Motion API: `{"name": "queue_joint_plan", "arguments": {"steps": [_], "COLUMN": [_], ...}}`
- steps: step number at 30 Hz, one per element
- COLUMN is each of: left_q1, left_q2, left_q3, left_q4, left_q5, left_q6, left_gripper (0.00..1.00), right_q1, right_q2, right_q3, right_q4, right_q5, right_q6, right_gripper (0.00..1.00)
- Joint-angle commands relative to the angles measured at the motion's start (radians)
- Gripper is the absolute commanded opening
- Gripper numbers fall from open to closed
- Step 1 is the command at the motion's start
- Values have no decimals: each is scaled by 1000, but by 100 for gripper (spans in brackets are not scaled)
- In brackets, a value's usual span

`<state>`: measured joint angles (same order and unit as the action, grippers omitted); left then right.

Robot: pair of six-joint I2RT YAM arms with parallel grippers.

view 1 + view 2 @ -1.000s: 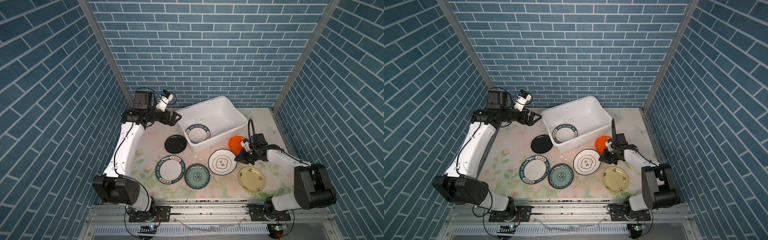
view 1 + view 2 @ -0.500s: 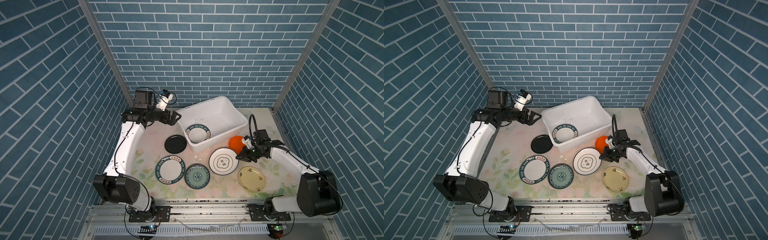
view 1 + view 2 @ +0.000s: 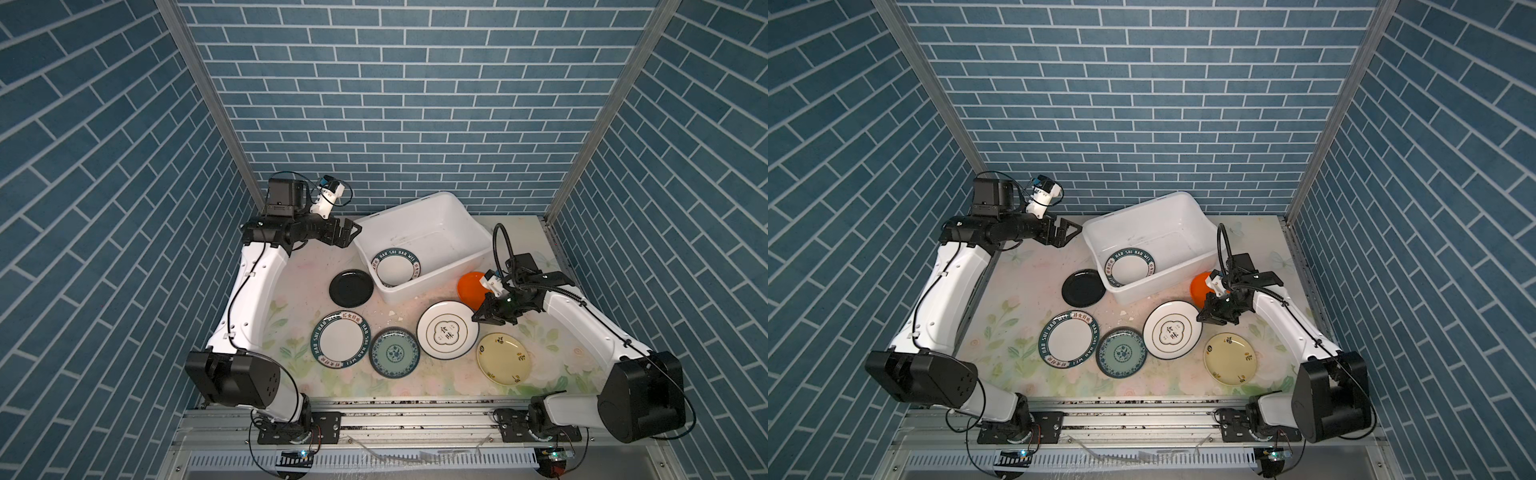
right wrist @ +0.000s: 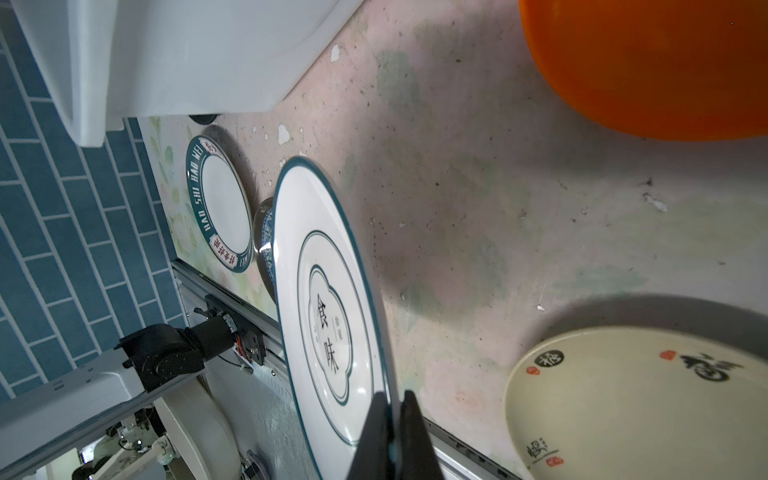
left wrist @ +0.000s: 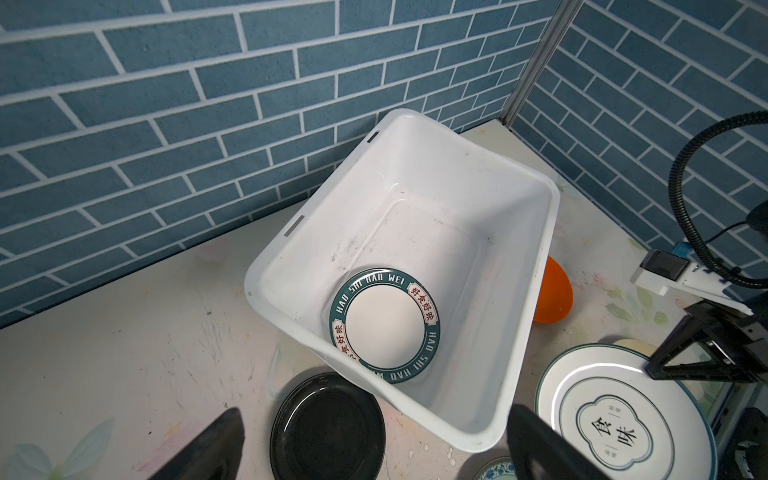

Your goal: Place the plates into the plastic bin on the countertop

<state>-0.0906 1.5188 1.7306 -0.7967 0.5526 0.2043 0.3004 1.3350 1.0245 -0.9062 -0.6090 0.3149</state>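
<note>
The right gripper (image 4: 394, 399) was seen closed narrowly on the rim of the white quatrefoil-emblem plate (image 4: 328, 299), its fingers cut off by the edge of the right wrist view. The plate was tilted above the countertop (image 3: 307, 266), between the plastic bin (image 3: 436, 282) and the cream-yellow plate (image 3: 503, 359). Whether its far edge rested on the surface could not be made out. Behind it, the teal patterned plate (image 4: 266, 232) was mostly hidden, and the cream-yellow plate was cropped by the frame.

In both top views the orange plate (image 3: 469, 286) was partly covered by the right wrist camera, and in the left wrist view by the bin's wall. One lettered-rim plate (image 3: 395, 267) was found inside the bin, with its lower edge hidden behind the near wall. A second lettered-rim plate (image 3: 340, 340) and the black plate (image 3: 351, 287) lay on the countertop.

The left gripper (image 3: 348, 234) was held beside the bin's far-left corner with its jaws spread wide and nothing between them. Only its dark fingertips (image 5: 199, 449) were visible in the left wrist view.
</note>
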Motion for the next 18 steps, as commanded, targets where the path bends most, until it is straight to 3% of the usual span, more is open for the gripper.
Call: {"name": "queue_joint_plan", "arguments": {"steps": [1,9,18], "left_q1": [-1,5,15], "left_q2": [6,-14,-39], "left_q3": [20,13,8], "left_q4": [6,6,7], "left_q5": [-10,-12,-14], "left_q6": [-11,-13,-15], "left_gripper": [100,100,100], "right_q1": [35,97,114], "right_q2": [-17,9,136], "right_q3": [75,231,520], "right_q4": [-96,-218,-169], "right_q5": [-23,-41,-106], "right_q6": [-54,-68,-15], "right_gripper": [0,0,0]}}
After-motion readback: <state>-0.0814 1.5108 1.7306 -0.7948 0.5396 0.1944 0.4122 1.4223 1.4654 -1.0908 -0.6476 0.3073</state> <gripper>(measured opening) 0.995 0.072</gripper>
